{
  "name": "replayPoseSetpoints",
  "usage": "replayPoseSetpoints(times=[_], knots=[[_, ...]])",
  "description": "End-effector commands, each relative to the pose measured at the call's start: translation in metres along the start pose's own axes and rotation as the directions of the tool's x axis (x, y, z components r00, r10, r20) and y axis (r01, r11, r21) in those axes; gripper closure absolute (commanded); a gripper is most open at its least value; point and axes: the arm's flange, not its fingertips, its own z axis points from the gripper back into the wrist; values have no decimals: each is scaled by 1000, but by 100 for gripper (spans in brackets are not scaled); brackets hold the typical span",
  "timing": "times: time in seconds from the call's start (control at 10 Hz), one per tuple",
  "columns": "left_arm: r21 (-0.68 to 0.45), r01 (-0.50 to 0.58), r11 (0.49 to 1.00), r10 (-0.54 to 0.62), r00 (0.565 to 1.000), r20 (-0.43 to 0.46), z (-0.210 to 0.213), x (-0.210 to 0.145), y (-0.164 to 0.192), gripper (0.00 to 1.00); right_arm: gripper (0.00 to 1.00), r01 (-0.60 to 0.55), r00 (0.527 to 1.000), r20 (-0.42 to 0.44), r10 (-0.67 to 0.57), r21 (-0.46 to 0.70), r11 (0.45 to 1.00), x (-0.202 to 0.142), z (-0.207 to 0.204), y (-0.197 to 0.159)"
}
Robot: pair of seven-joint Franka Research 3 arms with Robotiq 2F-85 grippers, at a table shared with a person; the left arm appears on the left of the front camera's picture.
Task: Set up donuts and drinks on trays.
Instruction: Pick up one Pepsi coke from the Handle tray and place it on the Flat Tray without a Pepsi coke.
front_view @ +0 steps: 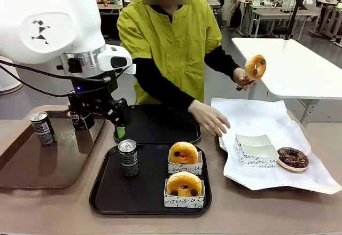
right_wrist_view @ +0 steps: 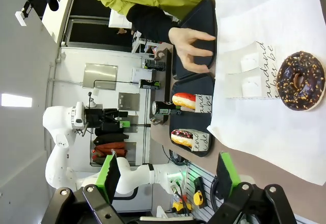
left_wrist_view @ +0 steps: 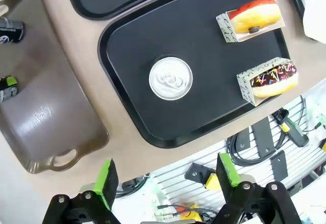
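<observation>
Can (left_wrist_view: 170, 78) on tray (left_wrist_view: 214, 46), beyond parted left fingers (left_wrist_view: 107, 179)

Brown tray (front_view: 53, 163) cut by picture edge, rear can (front_view: 78, 120) partly hidden

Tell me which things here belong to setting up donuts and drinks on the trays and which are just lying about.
Part of the job: near black tray, far black tray, can on the near tray, two donuts in holders beside it, two spare cans on the brown tray, donut in the person's hand, brown tray, white paper.
Just lying about: white table behind.
</observation>
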Motion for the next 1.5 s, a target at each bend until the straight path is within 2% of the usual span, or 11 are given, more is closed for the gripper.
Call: replayPoseSetpoints(times=[0.0, 0.3, 0.4, 0.5, 0.7, 0.8, 0.9, 1.1, 1.3, 1.4], knots=[[7, -3, 1000, 3, 1000, 12, 2, 5, 0, 0, 0, -13, 1000, 6, 13, 15, 1000, 1, 0, -1], [-2, 1, 1000, -1, 1000, -3, -2, 3, 0, 0, 0, -13, 1000, 6, 13, 15, 1000, 1, 0, -1], [-9, 11, 1000, -11, 1000, 5, 2, 5, 26, 0, 0, -13, 1000, 6, 13, 15, 1000, 1, 0, -1], [-5, -28, 1000, 28, 1000, 7, 5, 4, 52, 0, 0, -13, 1000, 6, 13, 15, 1000, 1, 0, -1], [48, -151, 987, 150, 989, 11, 20, 0, 112, 0, 0, -13, 1000, 6, 13, 15, 1000, 1, 0, -1], [0, -211, 978, 211, 977, 12, 33, -4, 150, 0, 0, -13, 1000, 6, 13, 15, 1000, 1, 0, -1], [28, -261, 965, 261, 965, 25, 40, -9, 180, 0, 0, -13, 1000, 6, 13, 15, 1000, 1, 0, -1], [51, -337, 940, 338, 941, -7, 41, -10, 231, 0, 0, -13, 1000, 6, 13, 15, 1000, 1, 0, -1], [75, -379, 922, 380, 925, -1, 35, -16, 264, 0, 0, -13, 1000, 6, 13, 15, 1000, 1, 0, -1], [49, -373, 926, 372, 928, 32, 33, -15, 273, 0, 0, -13, 1000, 6, 13, 15, 1000, 1, 0, -1]])
